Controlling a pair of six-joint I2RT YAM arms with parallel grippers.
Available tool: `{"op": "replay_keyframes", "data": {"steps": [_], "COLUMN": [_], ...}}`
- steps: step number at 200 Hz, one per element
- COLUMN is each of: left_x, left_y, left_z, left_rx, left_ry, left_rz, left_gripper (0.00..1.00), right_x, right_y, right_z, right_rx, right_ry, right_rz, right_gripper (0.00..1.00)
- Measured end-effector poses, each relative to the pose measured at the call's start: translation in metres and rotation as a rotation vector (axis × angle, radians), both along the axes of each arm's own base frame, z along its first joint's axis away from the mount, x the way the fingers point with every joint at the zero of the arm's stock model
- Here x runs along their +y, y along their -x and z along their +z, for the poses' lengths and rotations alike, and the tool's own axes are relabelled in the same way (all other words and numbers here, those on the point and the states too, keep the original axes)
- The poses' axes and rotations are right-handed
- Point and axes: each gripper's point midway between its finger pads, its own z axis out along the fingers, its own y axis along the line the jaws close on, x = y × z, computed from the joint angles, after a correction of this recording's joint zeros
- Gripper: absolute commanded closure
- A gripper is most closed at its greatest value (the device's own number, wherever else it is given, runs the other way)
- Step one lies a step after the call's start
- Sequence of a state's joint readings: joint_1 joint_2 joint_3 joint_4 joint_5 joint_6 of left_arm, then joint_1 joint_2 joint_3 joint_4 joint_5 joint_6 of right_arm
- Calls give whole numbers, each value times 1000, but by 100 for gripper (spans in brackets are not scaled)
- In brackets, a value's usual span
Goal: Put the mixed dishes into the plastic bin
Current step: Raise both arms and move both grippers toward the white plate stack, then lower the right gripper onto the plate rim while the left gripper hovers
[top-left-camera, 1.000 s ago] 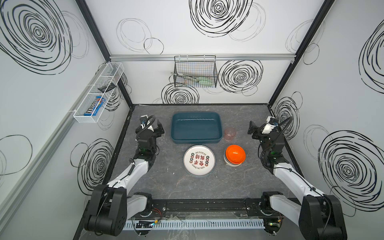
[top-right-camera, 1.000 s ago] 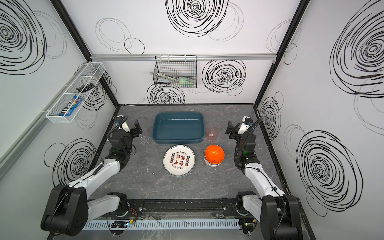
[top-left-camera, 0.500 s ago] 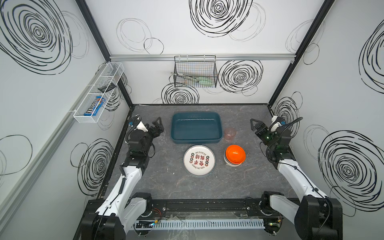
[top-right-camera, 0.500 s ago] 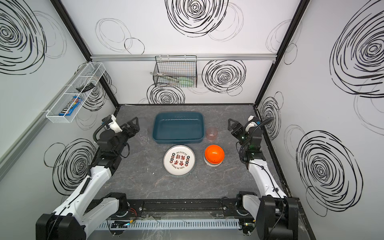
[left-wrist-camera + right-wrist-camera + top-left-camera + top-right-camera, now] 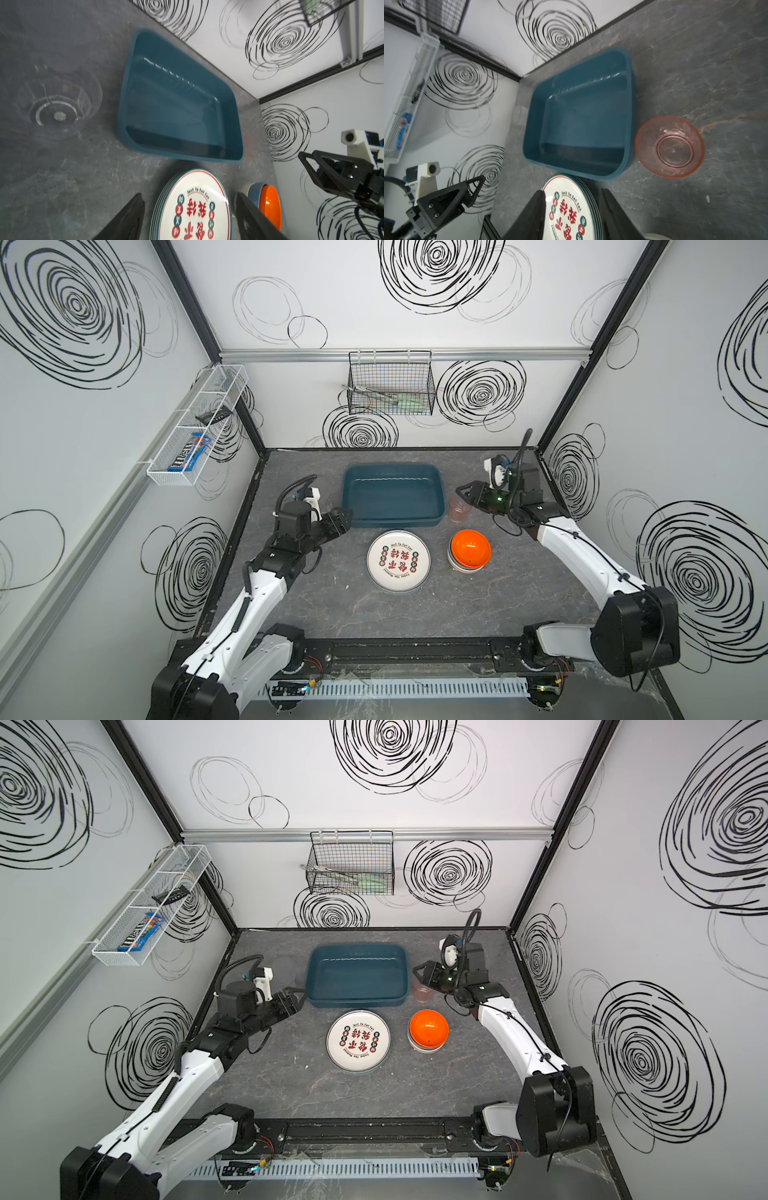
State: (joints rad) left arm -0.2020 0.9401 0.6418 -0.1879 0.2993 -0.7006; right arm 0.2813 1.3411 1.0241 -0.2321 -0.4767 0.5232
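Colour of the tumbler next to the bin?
Translucent pink. The tumbler shows best in the right wrist view, beside the teal bin.

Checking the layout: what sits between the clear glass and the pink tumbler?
The bin, empty, as a top view shows; the glass stands off one short end and the tumbler off the other.

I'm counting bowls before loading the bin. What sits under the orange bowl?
The orange bowl sits stacked in a blue bowl, which sits in a cream bowl. Only the rims of those two show. Anything deeper in the stack is covered.
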Motion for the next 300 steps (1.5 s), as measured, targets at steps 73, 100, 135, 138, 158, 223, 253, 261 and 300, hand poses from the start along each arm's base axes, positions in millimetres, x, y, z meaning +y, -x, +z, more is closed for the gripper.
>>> {"op": "replay_keyframes", "data": {"steps": [73,100,135,138,158,223,253,261,300], "left_x": [-32,-43,-49,-50,-53,-63,-66,-67,-68], "left_y": [56,66,72,72,73,72,72,73,74], "left_z": [-70,-82,-101,-102,-107,-118,-122,-123,-128], "left_rx": [223,253,302,306,320,338,346,349,364], "left_ry": [27,40,42,41,34,29,24,21,14], "left_rz": [-112,-131,-131,-130,-132,-144,-153,-155,-158], "left_gripper": [29,27,24,24,24,25,28,29,32], "right_x": [72,86,100,101,106,102,99,98,98], "right_y": [47,56,59,59,61,68,66,66,67], "right_z": [-49,-67,-86,-88,-105,-124,-125,-126,-136], "right_rx": [131,181,231,235,260,290,288,289,309], "right_ry": [195,258,360,369,429,529,549,551,566], "right_rz": [243,283,310,310,325,323,312,311,316], "right_gripper": [57,55,53,53,53,47,47,48,49]}}
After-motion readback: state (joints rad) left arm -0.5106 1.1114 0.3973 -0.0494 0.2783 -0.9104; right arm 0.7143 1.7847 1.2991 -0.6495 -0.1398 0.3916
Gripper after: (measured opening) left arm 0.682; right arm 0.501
